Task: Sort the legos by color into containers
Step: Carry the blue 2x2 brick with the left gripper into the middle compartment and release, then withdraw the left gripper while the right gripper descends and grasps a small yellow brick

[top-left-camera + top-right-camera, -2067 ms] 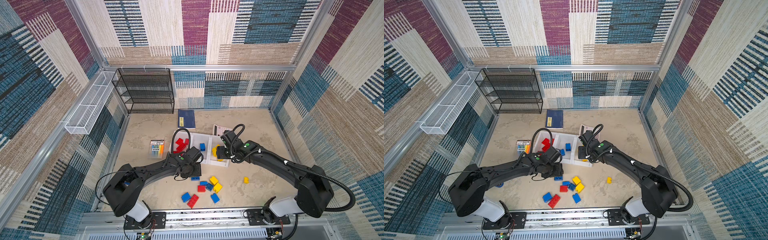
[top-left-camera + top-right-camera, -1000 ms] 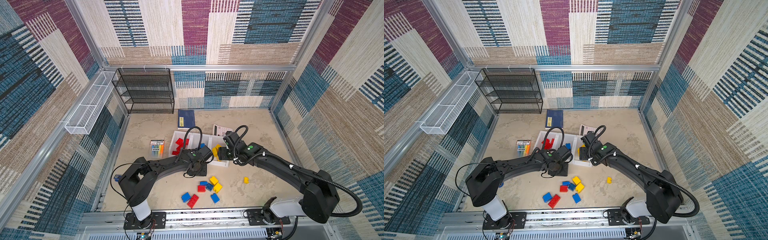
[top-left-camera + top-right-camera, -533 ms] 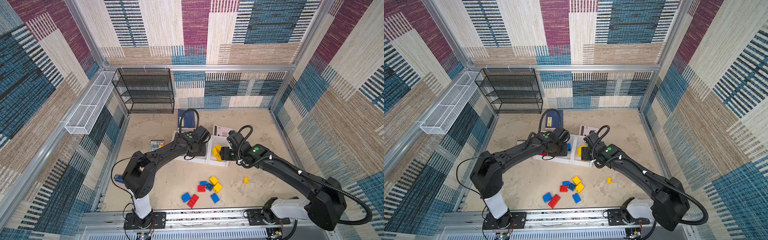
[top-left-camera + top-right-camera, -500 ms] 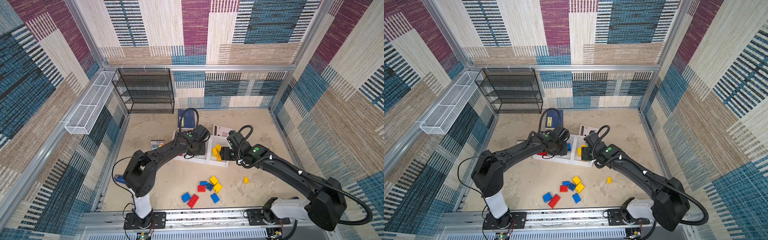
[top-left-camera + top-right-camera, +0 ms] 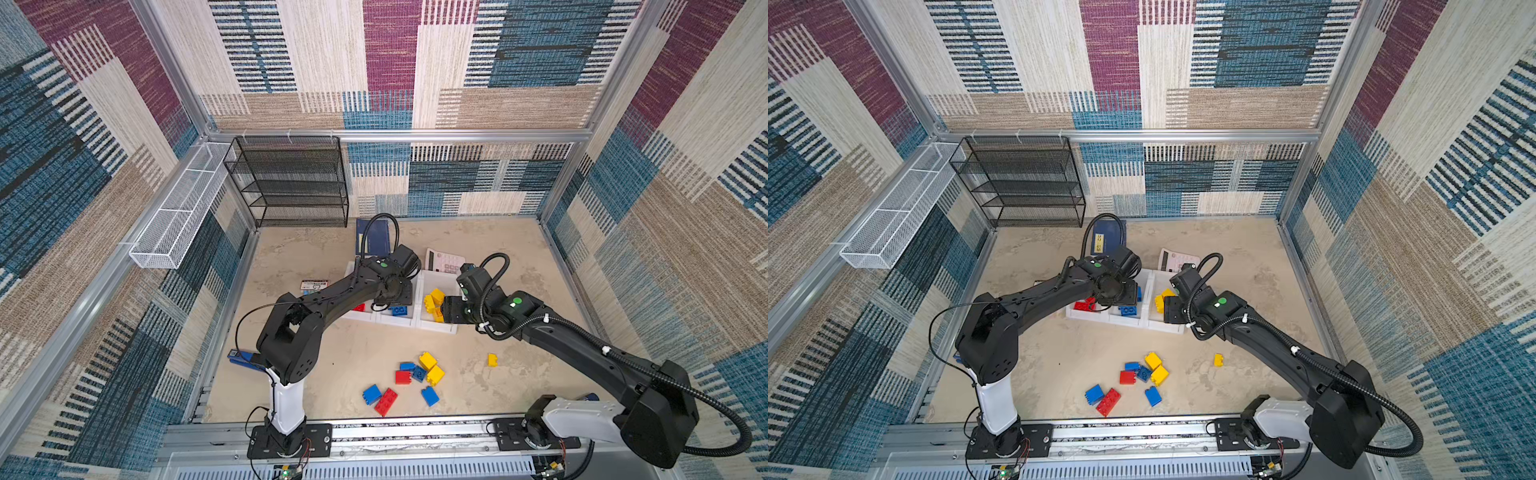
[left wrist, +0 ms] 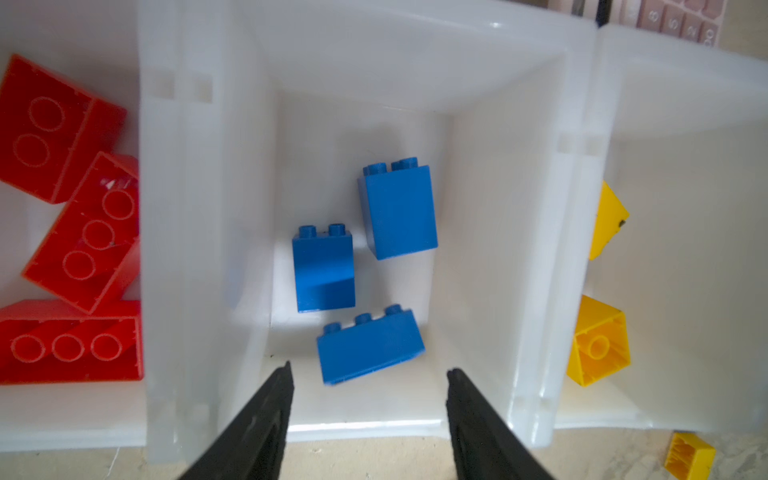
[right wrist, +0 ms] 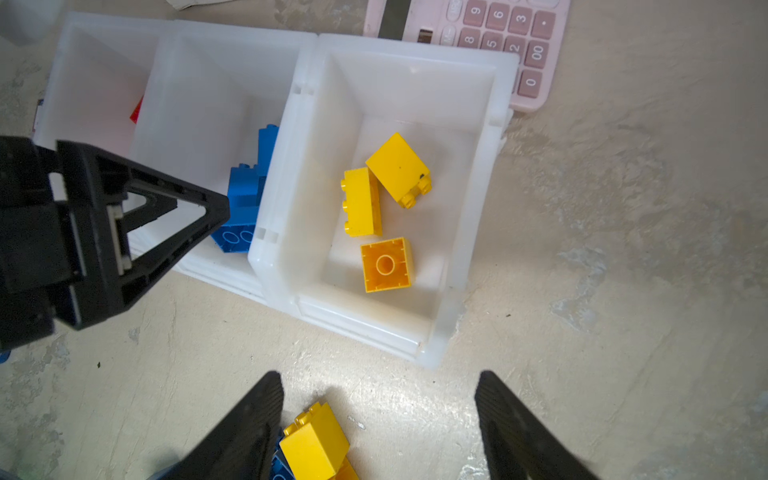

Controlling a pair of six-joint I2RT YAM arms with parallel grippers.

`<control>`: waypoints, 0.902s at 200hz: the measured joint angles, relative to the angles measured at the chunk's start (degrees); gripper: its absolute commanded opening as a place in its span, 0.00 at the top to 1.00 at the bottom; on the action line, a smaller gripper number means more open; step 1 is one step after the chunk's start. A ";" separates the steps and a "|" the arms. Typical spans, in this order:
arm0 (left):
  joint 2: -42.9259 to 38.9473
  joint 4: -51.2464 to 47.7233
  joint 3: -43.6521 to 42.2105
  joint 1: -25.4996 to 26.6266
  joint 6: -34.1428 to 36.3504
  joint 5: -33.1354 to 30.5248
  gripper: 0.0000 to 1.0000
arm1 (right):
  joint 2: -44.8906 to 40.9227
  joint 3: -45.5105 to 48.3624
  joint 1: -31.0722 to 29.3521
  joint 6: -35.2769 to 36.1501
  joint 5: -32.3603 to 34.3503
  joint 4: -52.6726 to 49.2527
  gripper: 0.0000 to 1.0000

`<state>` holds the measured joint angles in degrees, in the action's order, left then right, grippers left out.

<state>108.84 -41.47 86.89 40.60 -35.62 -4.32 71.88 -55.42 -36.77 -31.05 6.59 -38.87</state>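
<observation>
Legos (image 5: pixel 434 375) bunch near the worktop's (image 5: pixel 332 353) front edge; left gripper (image 6: pixel 370 370) and right gripper (image 7: pixel 378 376) hang empty, jaws apart. Touching, I think: 1 pinch might lift 2 colours.

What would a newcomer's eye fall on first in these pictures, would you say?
Three joined white bins mid-table hold red, blue and yellow bricks, sorted by colour. The left gripper hangs open over the blue ones, the right gripper open by the yellow. Loose bricks lie toward the front.
</observation>
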 measured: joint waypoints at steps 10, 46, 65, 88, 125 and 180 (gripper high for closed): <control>-0.39 -0.04 -0.20 -0.09 0.00 -0.02 0.37 | 0.00 0.02 0.00 0.00 0.00 0.02 0.24; -2.36 0.09 -1.90 -0.24 -0.04 0.00 0.37 | 0.00 0.09 0.00 -0.20 0.00 0.02 0.24; -4.02 0.33 -3.63 -0.35 -0.07 0.02 0.37 | -0.07 0.68 0.00 -0.22 0.00 0.02 0.24; -6.95 0.87 -6.73 -0.79 -0.35 0.04 0.37 | -0.66 2.01 0.00 -0.68 0.00 0.00 0.24; -13.88 2.80 -14.01 -1.81 -1.77 0.24 0.37 | -1.55 6.23 0.00 -4.15 0.96 -0.94 0.23; -24.24 4.81 -26.08 -2.62 -4.44 1.70 0.37 | -7.28 15.67 1.81 -11.23 1.57 -3.13 0.23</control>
<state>84.60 -36.67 60.82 37.98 -40.05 -2.61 64.60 -39.75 -34.96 -42.28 8.16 -42.00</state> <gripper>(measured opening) 0.629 0.776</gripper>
